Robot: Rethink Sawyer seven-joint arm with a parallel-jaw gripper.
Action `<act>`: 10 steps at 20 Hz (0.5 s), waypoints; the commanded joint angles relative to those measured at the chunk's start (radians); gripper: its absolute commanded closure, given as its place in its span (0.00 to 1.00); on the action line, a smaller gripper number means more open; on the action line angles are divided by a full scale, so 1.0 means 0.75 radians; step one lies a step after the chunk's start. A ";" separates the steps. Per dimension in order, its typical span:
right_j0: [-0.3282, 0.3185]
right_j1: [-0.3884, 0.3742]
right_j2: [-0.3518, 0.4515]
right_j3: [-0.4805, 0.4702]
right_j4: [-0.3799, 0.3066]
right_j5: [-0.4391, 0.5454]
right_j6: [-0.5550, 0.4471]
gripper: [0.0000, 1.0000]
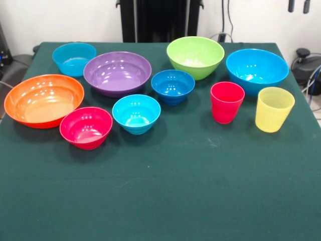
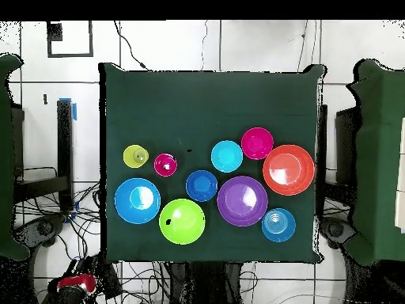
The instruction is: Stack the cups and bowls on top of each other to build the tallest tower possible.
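Several bowls stand upright and apart on the green cloth: orange (image 1: pixel 44 99) (image 2: pixel 289 169), purple (image 1: pixel 117 73) (image 2: pixel 242 200), lime green (image 1: pixel 195 56) (image 2: pixel 182 221), large blue (image 1: pixel 257 69) (image 2: pixel 138 200), small dark blue (image 1: pixel 173 85) (image 2: pixel 202 185), cyan (image 1: pixel 136 113) (image 2: pixel 227 156), pink-red (image 1: pixel 86 127) (image 2: pixel 257 143) and light blue (image 1: pixel 74 58) (image 2: pixel 278 225). Both cups stand mouth up side by side: the red cup (image 1: pixel 226 102) (image 2: pixel 165 165) and the yellow cup (image 1: pixel 274 109) (image 2: pixel 136 156). Nothing is nested, so no tower shows. The gripper's fingertips just show at the front view's top right edge.
The green table (image 1: pixel 165 201) (image 2: pixel 213 103) has a wide bare stretch on the side away from the robot. A red part of the drawn-back arm (image 2: pixel 75 283) lies off the table's corner among cables. Dark chairs flank the table.
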 commanded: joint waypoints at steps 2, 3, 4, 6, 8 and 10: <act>-0.039 -0.012 0.174 0.112 -0.107 -0.055 0.196 0.00; -0.041 -0.008 0.176 0.116 -0.112 -0.060 0.197 0.00; -0.044 -0.009 0.176 0.120 -0.117 -0.063 0.197 0.00; -0.053 -0.011 0.179 0.132 -0.132 -0.073 0.197 0.00; -0.061 -0.013 0.180 0.143 -0.148 -0.081 0.198 0.00; -0.070 -0.017 0.178 0.154 -0.165 -0.088 0.197 0.00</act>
